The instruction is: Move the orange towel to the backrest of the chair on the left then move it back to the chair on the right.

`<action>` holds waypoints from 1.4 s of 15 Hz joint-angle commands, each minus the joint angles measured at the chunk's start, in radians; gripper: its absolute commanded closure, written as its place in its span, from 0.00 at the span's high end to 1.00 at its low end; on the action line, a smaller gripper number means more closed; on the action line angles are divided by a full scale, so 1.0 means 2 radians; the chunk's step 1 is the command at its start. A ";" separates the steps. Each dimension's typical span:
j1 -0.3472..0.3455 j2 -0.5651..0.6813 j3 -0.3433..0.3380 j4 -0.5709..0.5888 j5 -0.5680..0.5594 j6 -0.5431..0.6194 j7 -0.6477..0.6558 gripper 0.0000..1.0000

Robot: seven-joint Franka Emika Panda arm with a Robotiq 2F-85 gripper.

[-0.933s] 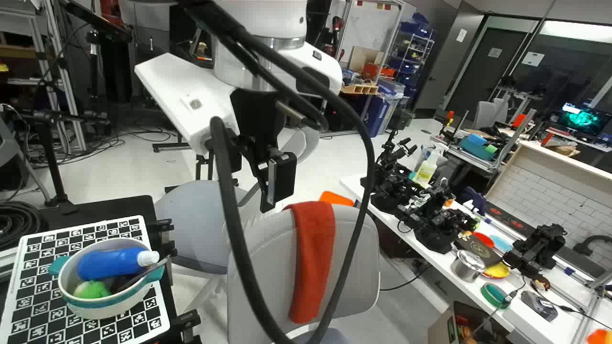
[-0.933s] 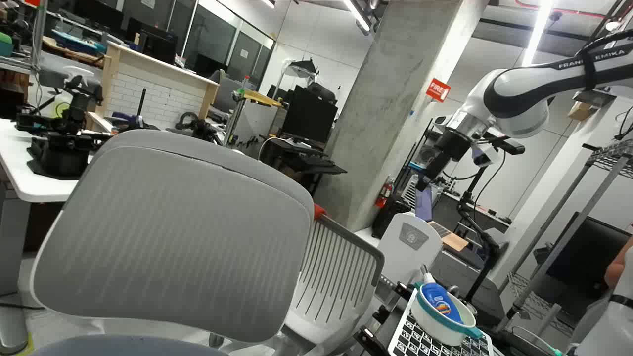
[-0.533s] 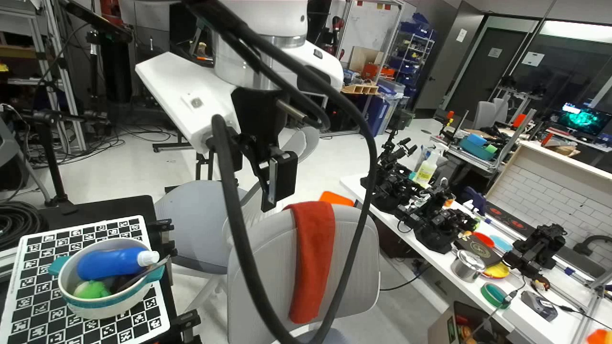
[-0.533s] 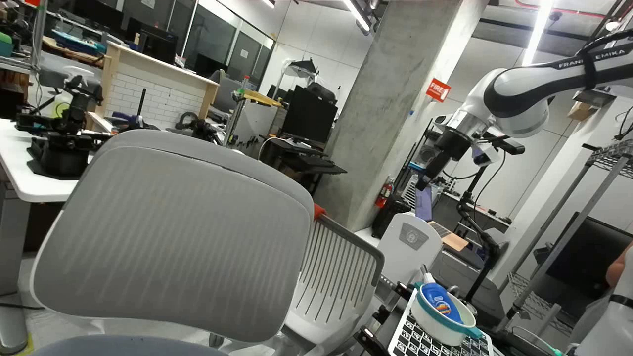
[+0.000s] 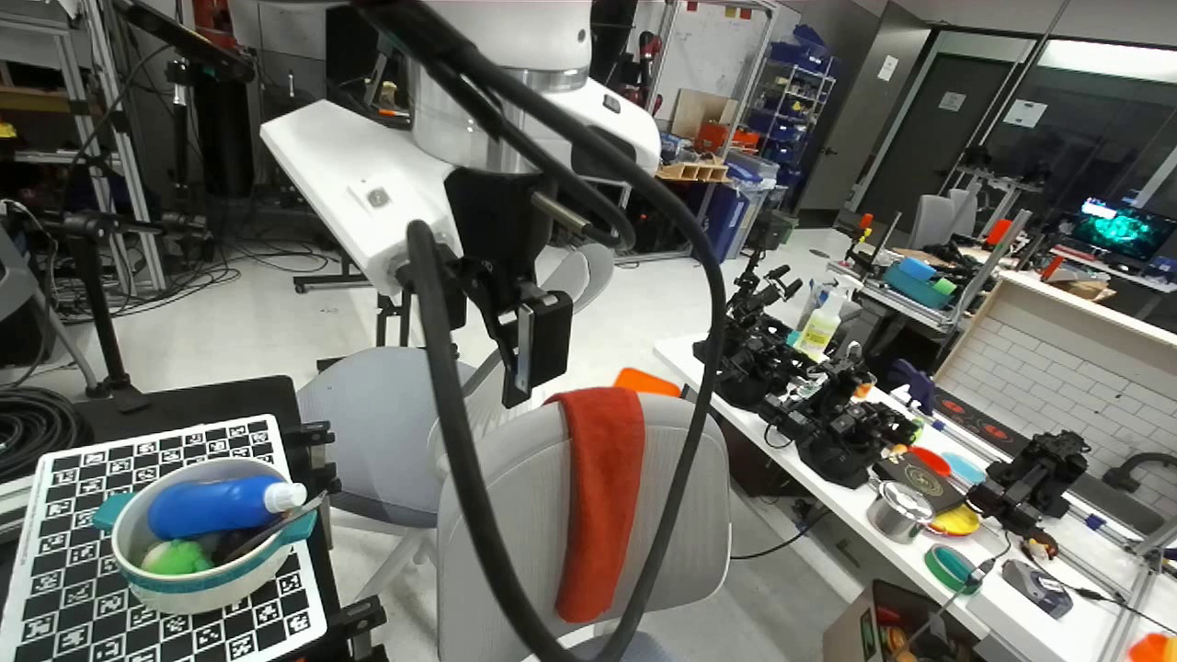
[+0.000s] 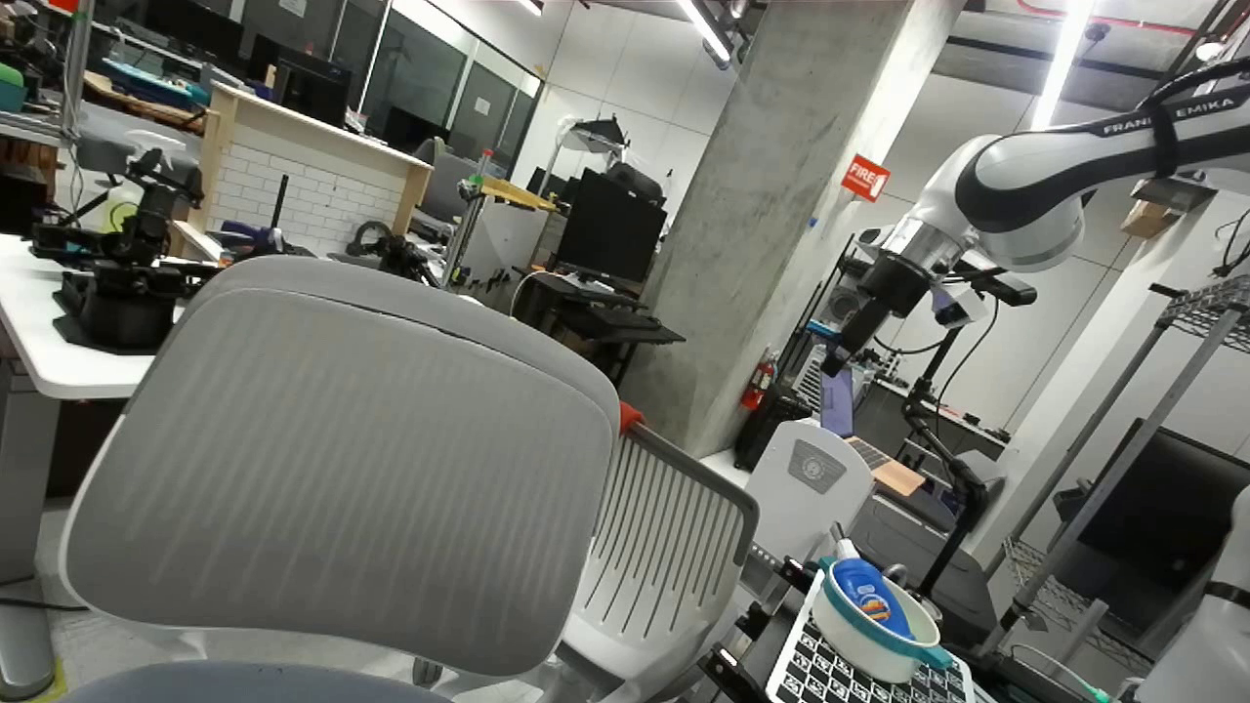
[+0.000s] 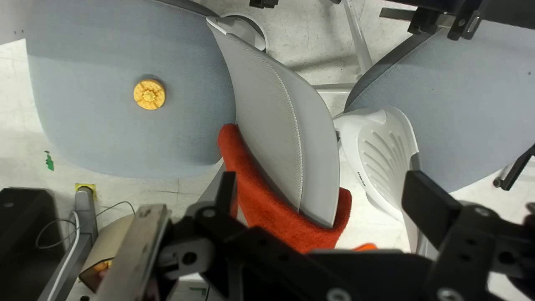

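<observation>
A crowded lab with a pale floor (image 5: 267,317) lies behind the red-orange towel (image 5: 602,501), which is draped over a grey chair's backrest (image 5: 694,515), one long fold reaching well down the face turned to the camera in an exterior view. In an exterior view where only a small corner of the towel shows, a concrete pillar (image 6: 762,225) rises beyond it. Above the towel, and apart from it as far as the views tell, hangs the gripper (image 7: 324,190); in the wrist view its fingers (image 7: 430,205) stand spread wide, the towel and the backrest's upper edge showing in the gap. Left of the towel's long fold come a second chair (image 5: 368,441) and then, farther from it, a white bowl (image 5: 193,598) on a checkered board (image 5: 74,561), holding a blue bottle (image 5: 216,506) and a green object (image 5: 177,557) too hidden to name. To the right of the towel runs a white table (image 5: 685,360) with black robot arms (image 5: 832,432) and a shiny metal pot (image 5: 899,512) on it. A thick black cable (image 5: 428,294), nearer the camera, drops in a loop whose two runs pass on either side of the towel. In the wrist view a round yellow piece (image 7: 149,94) lies on a blue-grey seat (image 7: 125,142), up and left of the towel.
</observation>
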 commanded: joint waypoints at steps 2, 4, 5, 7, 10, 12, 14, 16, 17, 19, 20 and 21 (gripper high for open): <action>-0.015 0.002 0.015 0.001 0.007 -0.001 -0.005 1.00; -0.011 0.011 0.018 0.009 0.016 -0.002 -0.003 1.00; -0.006 0.014 0.018 0.015 0.025 0.003 -0.009 1.00; 0.000 0.019 0.024 0.022 0.043 0.027 -0.013 1.00; 0.012 0.039 0.037 0.030 0.065 0.089 -0.018 1.00; 0.022 0.064 0.050 0.039 0.077 0.128 -0.012 1.00; 0.030 0.098 0.066 0.054 0.083 0.161 -0.002 1.00; 0.032 0.145 0.087 0.080 0.083 0.182 0.021 1.00; 0.029 0.170 0.097 0.098 0.077 0.185 0.037 1.00; 0.020 0.225 0.115 0.146 0.069 0.177 0.067 1.00; 0.015 0.246 0.123 0.167 0.061 0.171 0.084 1.00; 0.011 0.270 0.127 0.192 0.049 0.162 0.105 1.00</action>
